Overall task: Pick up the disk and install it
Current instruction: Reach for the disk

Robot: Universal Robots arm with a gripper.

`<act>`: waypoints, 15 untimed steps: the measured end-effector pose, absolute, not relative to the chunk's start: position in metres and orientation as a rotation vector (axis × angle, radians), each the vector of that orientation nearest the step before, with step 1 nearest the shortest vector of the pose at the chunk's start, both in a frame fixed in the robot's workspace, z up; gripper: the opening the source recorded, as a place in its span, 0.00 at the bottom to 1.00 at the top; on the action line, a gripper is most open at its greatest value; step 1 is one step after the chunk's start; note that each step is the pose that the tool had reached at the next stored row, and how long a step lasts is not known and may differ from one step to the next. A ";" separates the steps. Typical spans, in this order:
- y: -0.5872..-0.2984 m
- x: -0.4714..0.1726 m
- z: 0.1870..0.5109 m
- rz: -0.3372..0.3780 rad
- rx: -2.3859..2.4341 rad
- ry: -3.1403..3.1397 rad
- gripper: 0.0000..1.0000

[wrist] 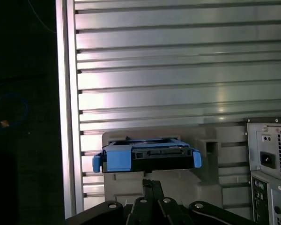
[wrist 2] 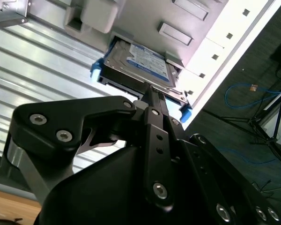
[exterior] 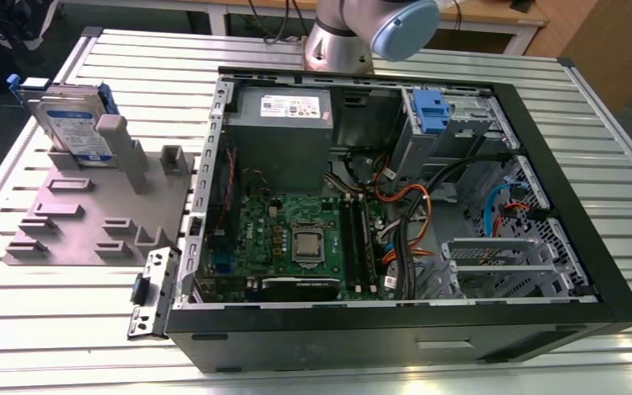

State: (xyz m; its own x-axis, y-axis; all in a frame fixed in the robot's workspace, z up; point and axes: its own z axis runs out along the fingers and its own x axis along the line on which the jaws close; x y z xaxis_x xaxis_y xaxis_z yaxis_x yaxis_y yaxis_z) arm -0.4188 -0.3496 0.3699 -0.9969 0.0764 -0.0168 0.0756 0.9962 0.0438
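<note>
Free room above disk point(exterior: 75, 123) top edge; fixture point(exterior: 85, 222) post point(exterior: 118, 152) stands just beside it. Case point(exterior: 404, 329) open-topped; cables point(exterior: 401, 196) crowd nr drive cage point(exterior: 492, 265).

A robotics lab: slatted aluminium bench point(exterior: 53, 317); opened computer case point(exterior: 404, 327); grey fixture plate point(exterior: 85, 224).

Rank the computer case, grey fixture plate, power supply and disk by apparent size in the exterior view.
1. computer case
2. grey fixture plate
3. power supply
4. disk, close behind the power supply; it stands on edge, so that gap is unsure.
</note>
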 end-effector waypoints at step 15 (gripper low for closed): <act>-0.344 -0.445 0.365 0.067 0.119 3.121 0.11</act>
